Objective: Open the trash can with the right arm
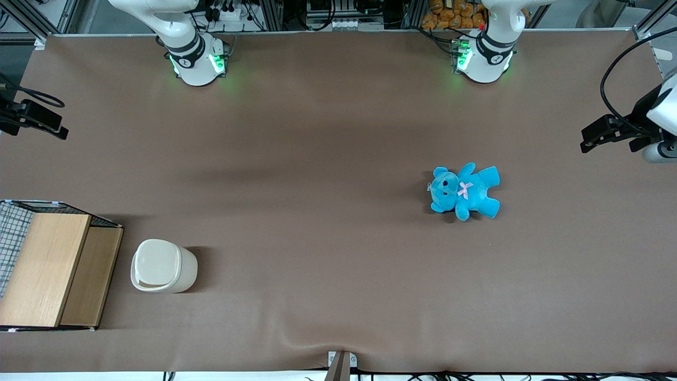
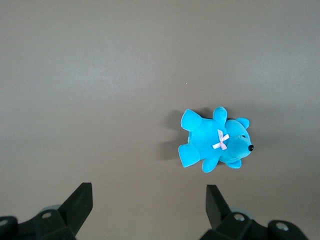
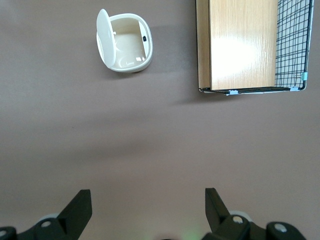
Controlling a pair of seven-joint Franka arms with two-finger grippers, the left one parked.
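**Catalogue, front view, clock read from the tabletop's (image 1: 317, 132) centre, nearest to the front camera first.**

1. Trash can (image 1: 164, 265), count: one. Cream-white, at about 8 o'clock, toward the working arm's end and near the front camera. It sits upright on the tabletop. In the right wrist view its lid (image 3: 102, 37) is swung up on edge along one side. The inside shows bare, with a small dark catch on the inner wall.

2. Wooden box with wire mesh (image 1: 47, 270), count: one. It is at 9 o'clock of the trash can, just beside it and not touching.

3. Blue teddy bear (image 1: 465, 190), count: one. It lies at about 3 o'clock, toward the parked arm's end, well apart from the trash can, with a pale bow on its chest.

4. Right arm (image 1: 193, 58), count: one. Its base is at about 11 o'clock, farthest from the front camera.

5. Pincer (image 3: 148, 215), count: one. Its two fingers (image 3: 80, 207) are spread apart and hold nothing. It hangs high above bare tabletop, well apart from the trash can.

**Step in hand, as you may judge it:** the opening looks done, since the lid is up and nothing touches it.

**Next move:** no new grasp seems called for. Keep the pincer clear of the raised lid, because a knock could drop it shut.
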